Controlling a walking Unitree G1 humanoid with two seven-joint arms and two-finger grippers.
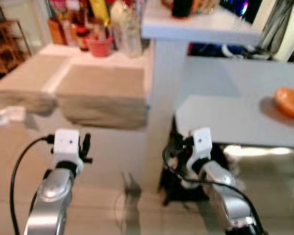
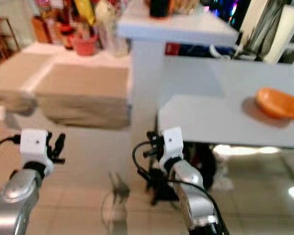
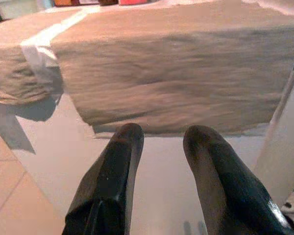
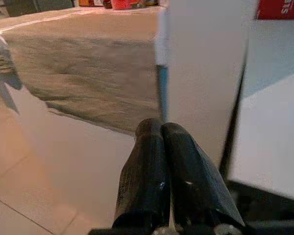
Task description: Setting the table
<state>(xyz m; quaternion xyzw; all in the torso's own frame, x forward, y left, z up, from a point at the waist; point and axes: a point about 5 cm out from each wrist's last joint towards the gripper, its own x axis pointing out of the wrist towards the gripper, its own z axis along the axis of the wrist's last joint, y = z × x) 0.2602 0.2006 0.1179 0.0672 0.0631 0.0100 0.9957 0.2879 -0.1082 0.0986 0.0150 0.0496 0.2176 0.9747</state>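
An orange bowl (image 1: 290, 102) lies on the grey table (image 1: 225, 122) at the right. My left gripper (image 3: 161, 134) is held up low on the left with its black fingers apart and nothing between them. It faces the front of a counter draped in beige cloth (image 1: 100, 93). My right gripper (image 4: 161, 126) is shut with nothing in it. It hangs near the table's left corner (image 1: 179, 142), about level with the tabletop and well short of the bowl.
A white pillar with a raised white shelf (image 1: 196, 24) stands between the beige counter and the table. A red pot (image 1: 100, 46) and bottles crowd the back of the counter. Pale tiled floor (image 1: 132, 196) lies in front. The picture is somewhat blurred.
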